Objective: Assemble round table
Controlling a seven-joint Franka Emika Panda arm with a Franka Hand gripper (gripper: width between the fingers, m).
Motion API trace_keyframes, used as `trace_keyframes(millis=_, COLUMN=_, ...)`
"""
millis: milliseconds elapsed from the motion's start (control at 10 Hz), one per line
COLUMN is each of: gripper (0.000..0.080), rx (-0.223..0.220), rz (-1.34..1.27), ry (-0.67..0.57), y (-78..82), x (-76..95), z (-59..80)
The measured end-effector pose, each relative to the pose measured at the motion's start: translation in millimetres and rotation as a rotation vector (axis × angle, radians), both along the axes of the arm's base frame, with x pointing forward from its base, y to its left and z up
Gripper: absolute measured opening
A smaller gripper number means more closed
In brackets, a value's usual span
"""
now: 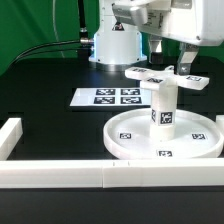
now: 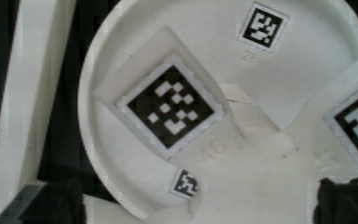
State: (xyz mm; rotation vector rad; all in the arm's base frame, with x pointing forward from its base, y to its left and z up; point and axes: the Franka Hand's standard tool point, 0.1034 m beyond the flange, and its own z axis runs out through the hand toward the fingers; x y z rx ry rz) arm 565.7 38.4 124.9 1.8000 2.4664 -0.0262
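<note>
The large rimmed disc (image 1: 130,140) lies flat at the exterior view's right. The thick short cylinder (image 1: 165,108) stands upright on its centre hub. The flat cross-shaped piece (image 1: 150,73) sits level on top of the cylinder. My gripper (image 1: 170,60) is directly above it, fingers pointing down to either side of the piece. In the wrist view the cross-shaped piece (image 2: 167,105) fills the middle with its tags up, and the disc (image 2: 114,60) lies beneath it. The gripper (image 2: 194,205) has its dark fingertips (image 2: 43,200) wide apart, so it is open.
The marker board (image 1: 110,97) lies left of the disc in the exterior view. A long white wall bar (image 1: 60,178) runs along the front and a short one (image 1: 10,135) stands at the left. A wall bar (image 2: 34,60) shows beside the disc. The arm's base (image 1: 112,40) stands behind.
</note>
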Motion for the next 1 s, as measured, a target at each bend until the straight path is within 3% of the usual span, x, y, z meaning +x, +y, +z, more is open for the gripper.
trace_keyframes(millis=800, gripper=0.0649, rx=-0.001, rz=-0.006, ry=0.012, y=-3.7, x=-2.5, z=-11.0)
trace_keyframes(millis=900, gripper=0.0588, rx=-0.001, rz=-0.006, ry=0.012, y=-4.2, x=-2.4, z=-10.9)
trace_keyframes(millis=1000, gripper=0.0588, rx=-0.001, rz=-0.008, ry=0.012, y=-5.4, x=-2.3, z=-10.9)
